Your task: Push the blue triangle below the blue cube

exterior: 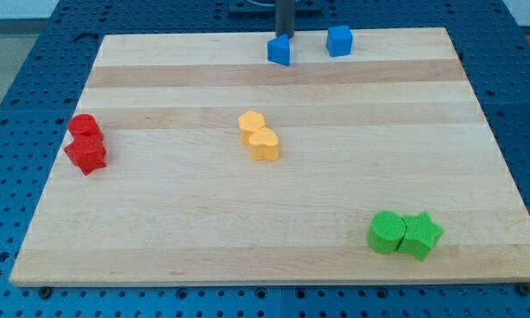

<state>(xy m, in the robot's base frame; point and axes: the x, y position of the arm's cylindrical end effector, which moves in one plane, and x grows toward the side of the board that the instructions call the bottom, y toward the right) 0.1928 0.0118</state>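
On the pale wooden tabletop (274,230), my tip (284,35), a bare rod with no jaws to open or hold anything, sits at the top centre, just behind the blue triangle (279,50), with the blue cube (338,41) to its right.
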